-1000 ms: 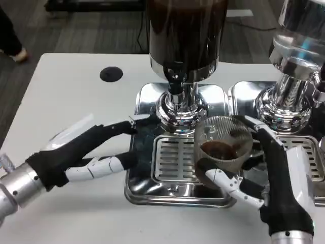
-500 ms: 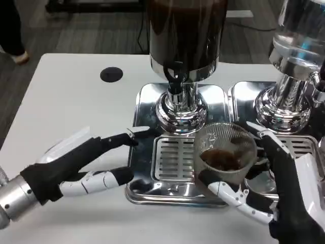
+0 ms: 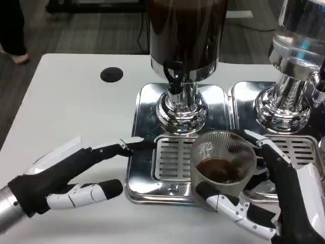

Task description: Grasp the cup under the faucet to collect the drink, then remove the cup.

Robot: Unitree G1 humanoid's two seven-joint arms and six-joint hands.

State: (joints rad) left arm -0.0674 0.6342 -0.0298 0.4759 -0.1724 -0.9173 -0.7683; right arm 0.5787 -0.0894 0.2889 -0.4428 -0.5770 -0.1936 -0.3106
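Cup [image 3: 222,162], holding dark drink: now held in the air nearer than before, over drip tray [image 3: 147,188] front edge, clasped by right hand [image 3: 274,203]. Left hand [image 3: 76,173]: fingers spread, empty, withdrawing from tray's left side.

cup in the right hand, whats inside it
The clear ribbed cup, held by the right hand, has a shallow pool of dark brown drink at the bottom; the rest is empty. The fingers across its near side cover part of the base.

Right hand [image 3: 277,195] grips; left hand [image 3: 71,175] lies spread, empty.
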